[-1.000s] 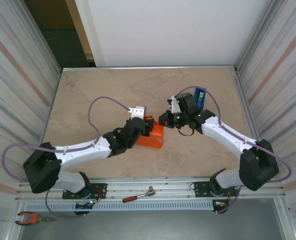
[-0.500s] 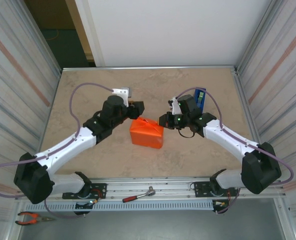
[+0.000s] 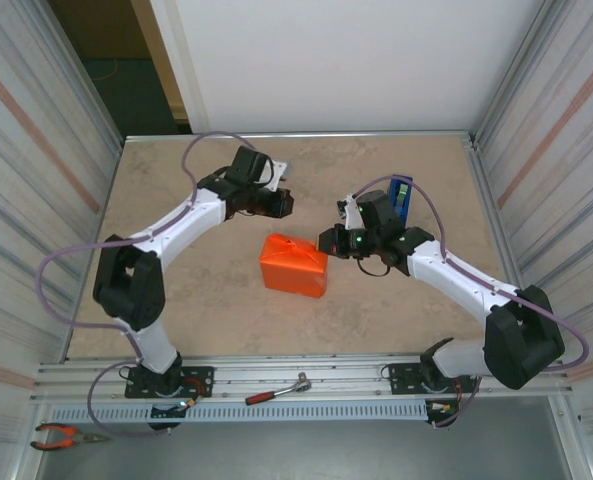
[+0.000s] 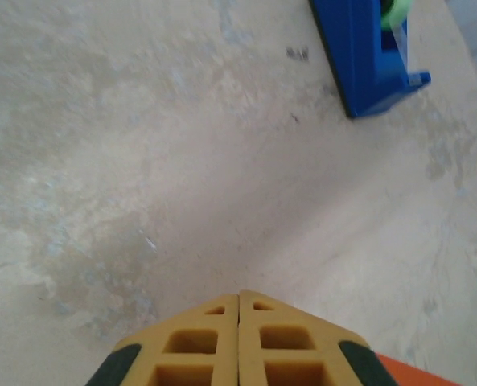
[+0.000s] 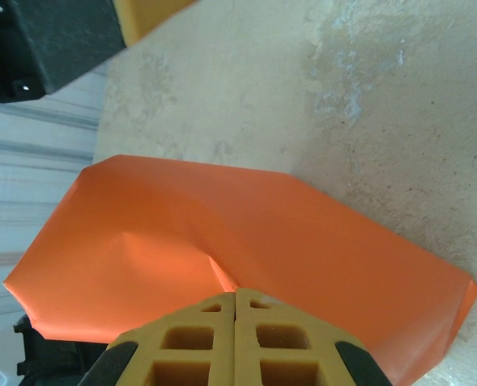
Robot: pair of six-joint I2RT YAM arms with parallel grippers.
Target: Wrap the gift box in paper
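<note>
Left arm has swung off the parcel to upper centre of the top view, elbow folded back; right arm is unchanged. I see the left gripper (image 3: 282, 204) with jaws pressed together and holding nothing, over the beige mottled stone-look tabletop (image 3: 176, 300). A blue plastic tape dispenser (image 4: 363, 56) sits upper right in its wrist view. The right gripper (image 3: 324, 240) is closed too, tips against creased plain orange matte paper (image 5: 222, 241); pinched or not, can't tell. The small low squarish gift box (image 3: 294, 265), paper-covered with faceted folds, sits centre frame.
</note>
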